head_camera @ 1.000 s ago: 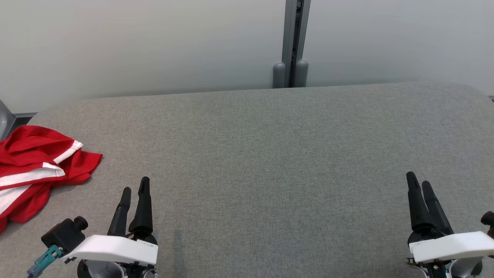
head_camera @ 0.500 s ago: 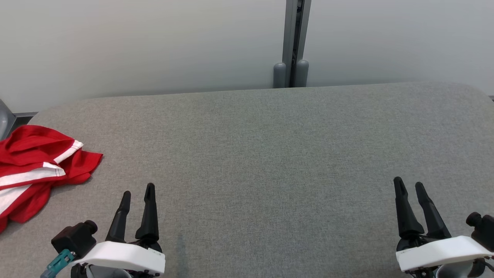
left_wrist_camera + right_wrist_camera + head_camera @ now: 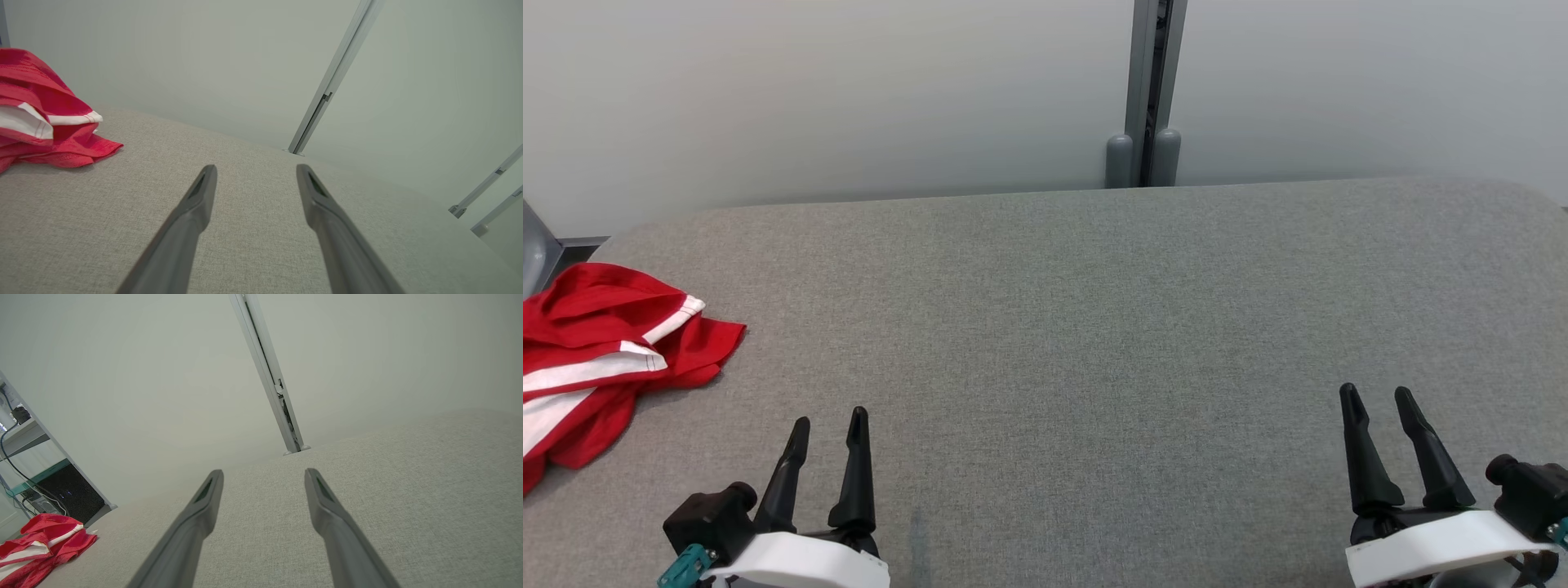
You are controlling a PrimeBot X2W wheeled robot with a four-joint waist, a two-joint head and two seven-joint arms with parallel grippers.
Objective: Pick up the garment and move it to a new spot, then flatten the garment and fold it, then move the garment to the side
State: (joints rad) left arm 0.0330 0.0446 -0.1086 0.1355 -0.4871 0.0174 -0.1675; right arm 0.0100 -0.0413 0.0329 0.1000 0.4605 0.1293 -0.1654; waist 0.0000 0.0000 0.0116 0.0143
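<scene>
The garment (image 3: 600, 359) is red with white stripes and lies crumpled at the far left edge of the grey padded table (image 3: 1094, 327). It also shows in the left wrist view as a red heap (image 3: 45, 114) and small in the right wrist view (image 3: 41, 545). My left gripper (image 3: 829, 420) hovers open near the table's front edge, right of the garment and apart from it. My right gripper (image 3: 1376, 396) stands open at the front right, far from the cloth. Nothing is between either pair of fingers.
A pale wall with a grey vertical post (image 3: 1152, 90) runs behind the table. Past the table's left end, the right wrist view shows a shelf with cables and a dark box (image 3: 61, 496).
Both grippers have drawn back toward the front edge; the left one has shifted right, the right one left. The head view has shifted slightly. The garment lies as before.
</scene>
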